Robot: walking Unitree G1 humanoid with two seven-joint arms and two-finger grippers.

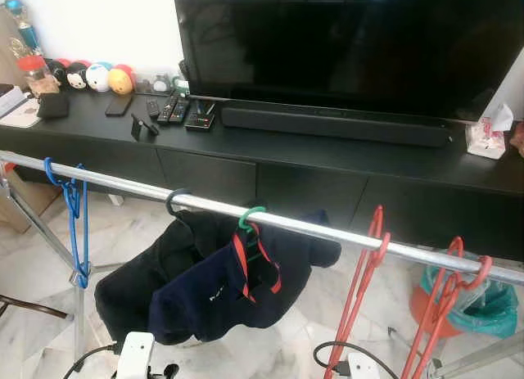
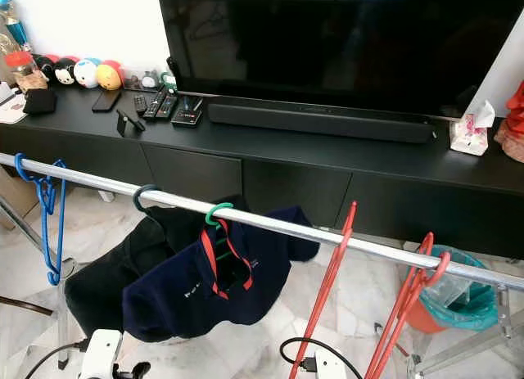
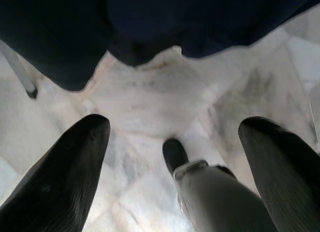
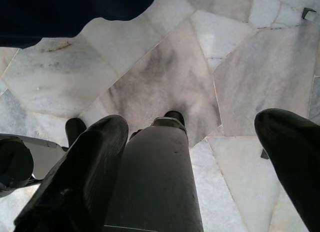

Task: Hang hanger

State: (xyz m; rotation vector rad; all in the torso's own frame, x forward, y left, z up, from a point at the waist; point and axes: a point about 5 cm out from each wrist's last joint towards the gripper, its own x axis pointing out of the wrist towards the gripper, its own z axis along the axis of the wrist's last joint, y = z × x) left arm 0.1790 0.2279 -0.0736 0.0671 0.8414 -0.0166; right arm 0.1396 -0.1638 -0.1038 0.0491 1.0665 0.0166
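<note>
A silver clothes rail (image 1: 327,230) slants across in front of me, lower toward the right. On it hang a blue hanger (image 1: 76,223) at the left, a dark hook (image 1: 174,200) carrying a black garment (image 1: 139,281), and a green-hooked hanger (image 1: 250,218) carrying a navy shirt (image 1: 221,293) with a red collar. Further right hang two separate red hangers (image 1: 446,293). Both arms hang low below the rail. My left gripper (image 3: 175,123) and right gripper (image 4: 194,119) point at the floor, both open and holding nothing.
Behind the rail stands a long black console (image 1: 327,162) with a large TV (image 1: 352,43), a soundbar (image 1: 336,125), remotes (image 1: 168,110), plush toys (image 1: 98,76) and a tissue box (image 1: 487,137). A bin with a green bag (image 1: 483,305) sits at the right on the marble floor (image 3: 165,96).
</note>
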